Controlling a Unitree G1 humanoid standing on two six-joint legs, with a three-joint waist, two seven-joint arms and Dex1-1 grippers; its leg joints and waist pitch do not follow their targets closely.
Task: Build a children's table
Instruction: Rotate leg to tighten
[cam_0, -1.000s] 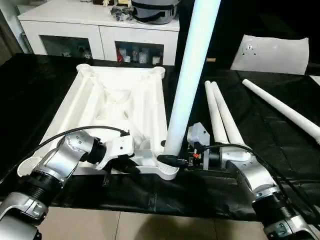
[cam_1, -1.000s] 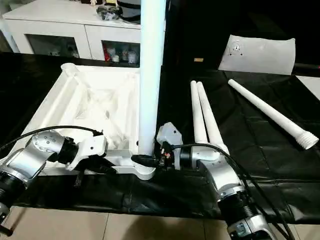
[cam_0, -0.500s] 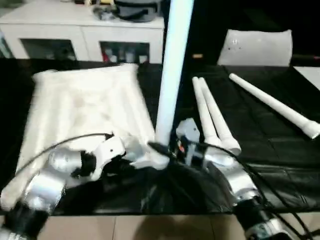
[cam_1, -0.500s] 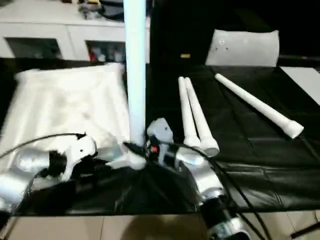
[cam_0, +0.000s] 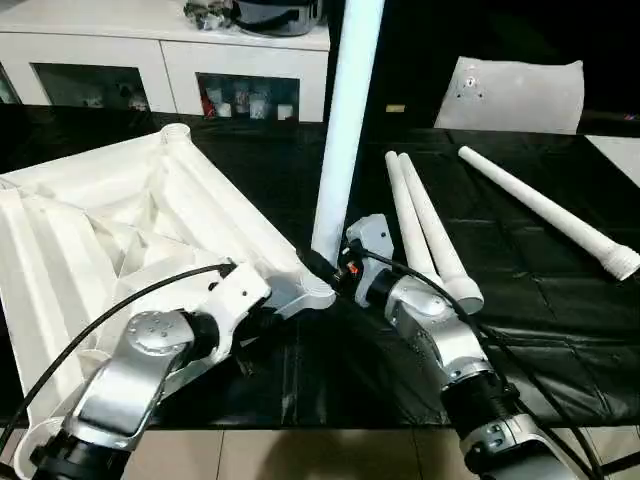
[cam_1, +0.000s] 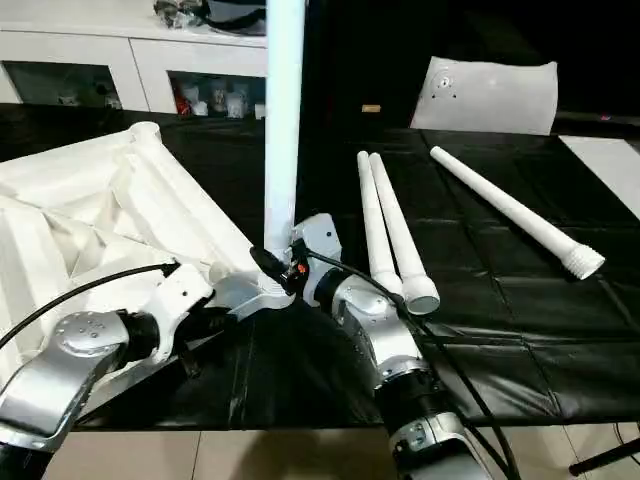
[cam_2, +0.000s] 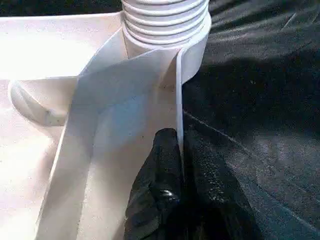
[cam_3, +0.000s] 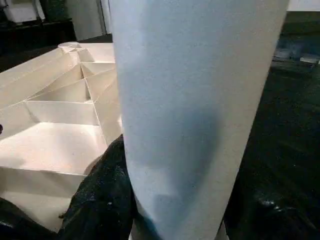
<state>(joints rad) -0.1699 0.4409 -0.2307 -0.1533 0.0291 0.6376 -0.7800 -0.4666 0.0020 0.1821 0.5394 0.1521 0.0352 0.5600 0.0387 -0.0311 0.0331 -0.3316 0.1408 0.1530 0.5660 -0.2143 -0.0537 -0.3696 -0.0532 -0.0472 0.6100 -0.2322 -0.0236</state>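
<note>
The children's table top (cam_0: 110, 230) lies upside down on the black work table, ribs up and turned at an angle. One white leg (cam_0: 343, 130) stands upright in its near corner socket (cam_0: 318, 293). My right gripper (cam_0: 322, 268) is shut on the base of this leg, with a black finger (cam_3: 102, 195) on either side of the tube (cam_3: 195, 110). My left gripper (cam_0: 252, 322) is shut on the top's thin rim wall (cam_2: 177, 100) just beside that socket, where the leg's threaded end (cam_2: 165, 20) sits. Two loose legs (cam_0: 425, 225) lie side by side to the right, and a third leg (cam_0: 545, 210) lies farther right.
A white cabinet with glass doors (cam_0: 150, 60) stands behind the work table. A white panel stands at the back right. The black cover's front edge (cam_0: 350, 415) runs just below my arms, with tiled floor beneath.
The table top has swung round with its far end going left, so it now sits at an angle. The upright leg has moved away from the table's front edge, and both grips hold. The camera has also shifted.
</note>
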